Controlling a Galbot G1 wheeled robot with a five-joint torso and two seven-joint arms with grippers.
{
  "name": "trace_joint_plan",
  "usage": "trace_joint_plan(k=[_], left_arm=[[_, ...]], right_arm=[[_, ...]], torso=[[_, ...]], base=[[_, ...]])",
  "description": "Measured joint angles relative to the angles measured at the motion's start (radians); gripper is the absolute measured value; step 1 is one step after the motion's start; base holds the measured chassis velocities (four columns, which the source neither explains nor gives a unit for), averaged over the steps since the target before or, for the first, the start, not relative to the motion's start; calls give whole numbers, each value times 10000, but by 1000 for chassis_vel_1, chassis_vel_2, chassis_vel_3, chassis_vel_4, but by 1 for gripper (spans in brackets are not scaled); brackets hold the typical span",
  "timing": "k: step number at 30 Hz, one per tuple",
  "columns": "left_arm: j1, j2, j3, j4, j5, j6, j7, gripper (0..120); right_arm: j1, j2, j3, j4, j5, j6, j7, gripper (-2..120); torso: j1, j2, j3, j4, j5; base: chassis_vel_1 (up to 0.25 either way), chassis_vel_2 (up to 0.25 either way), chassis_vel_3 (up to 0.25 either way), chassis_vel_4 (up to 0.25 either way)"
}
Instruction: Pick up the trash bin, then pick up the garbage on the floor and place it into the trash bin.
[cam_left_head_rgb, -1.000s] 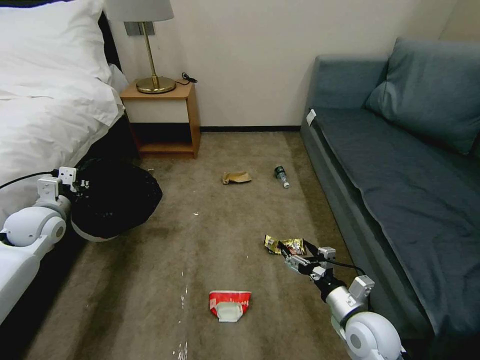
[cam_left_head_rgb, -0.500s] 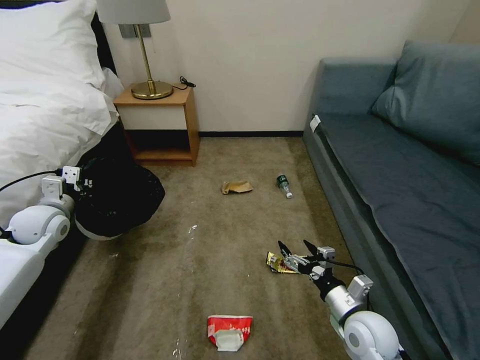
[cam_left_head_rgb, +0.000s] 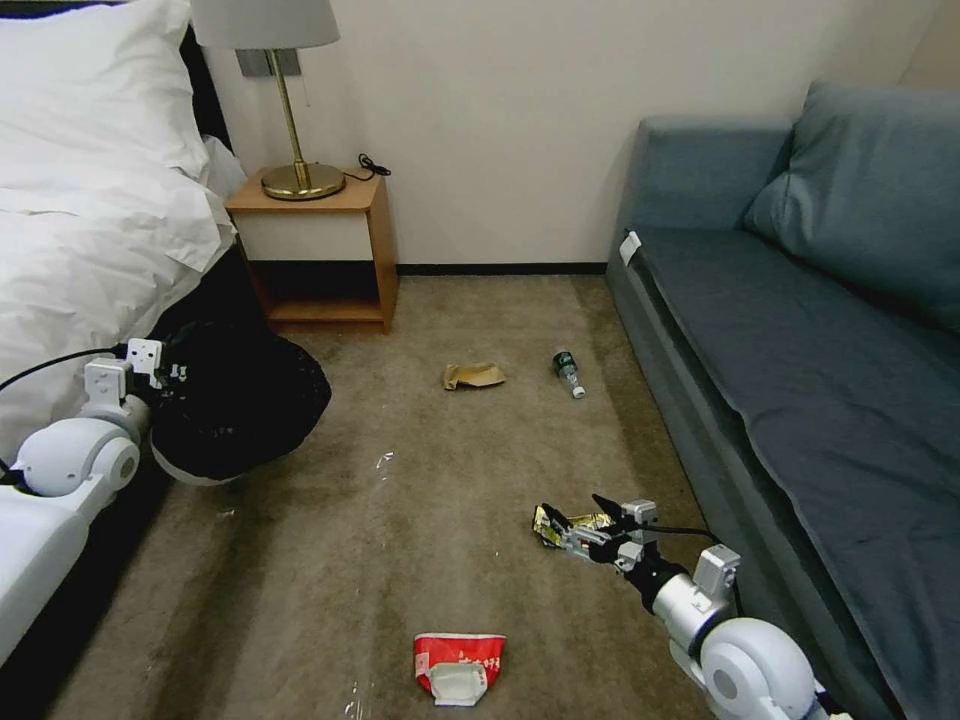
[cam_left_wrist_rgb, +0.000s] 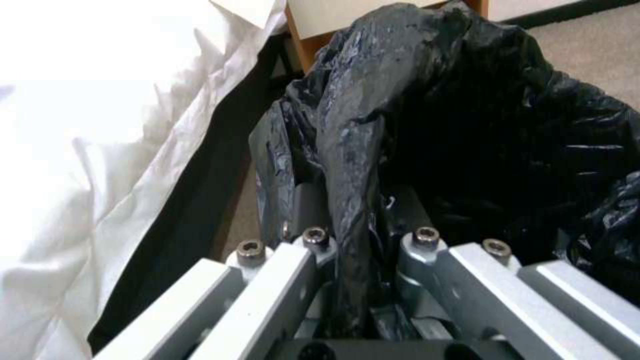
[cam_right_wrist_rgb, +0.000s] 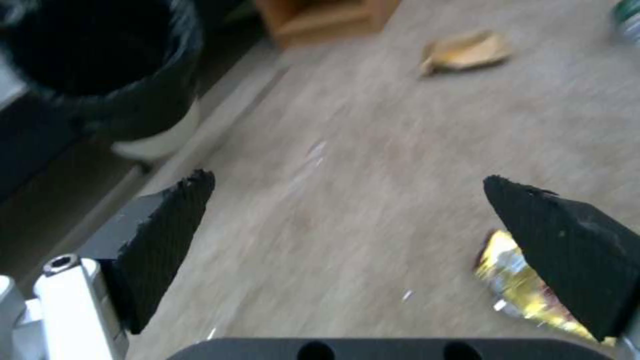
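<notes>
Your right claw (cam_left_head_rgb: 578, 520) hung wide open over the gold wrapper (cam_left_head_rgb: 560, 524) beside the sofa (cam_left_head_rgb: 800, 330); your left claw (cam_left_wrist_rgb: 347, 280) pinched the bin (cam_left_head_rgb: 235, 400)'s bag rim. Grasp step: you'd need to centre, lower, close

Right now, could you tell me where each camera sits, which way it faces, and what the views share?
Head view: high, looking down the carpet towards the wall; both arms show, left gripper at the bin, right gripper over the wrapper.
Left wrist view: looks along its shut fingers into the bin's bag.
Right wrist view: looks between its open fingers at carpet, wrapper and bin.
All three share the bin.
</notes>
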Motion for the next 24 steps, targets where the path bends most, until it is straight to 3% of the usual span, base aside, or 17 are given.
trace_joint_plan(k=[2, 8, 18, 24], left_arm=[[309, 34, -131, -192, 95, -9, 77, 5], [478, 75, -171, -492, 93, 5, 79, 5], [676, -138, -170, -692, 93, 64, -12, 5], [757, -218, -203, -673, 116, 63, 76, 5]], right_arm=[[447, -495, -763, 80, 664, -441, 149, 100], [972, -770, -1849, 84, 1109, -871, 304, 100], [3352, -257, -4872, -833, 1802, -1302, 623, 100], [4148, -115, -5874, -1364, 1878, -1325, 587, 100]], torso=[[0, 0, 0, 2, 0], [0, 0, 0, 0, 0], [0, 0, 2, 3, -1], [0, 0, 2, 1, 0]], base=[[0, 0, 0, 0], [0, 0, 0, 0], [0, 0, 0, 0], [0, 0, 0, 0]])
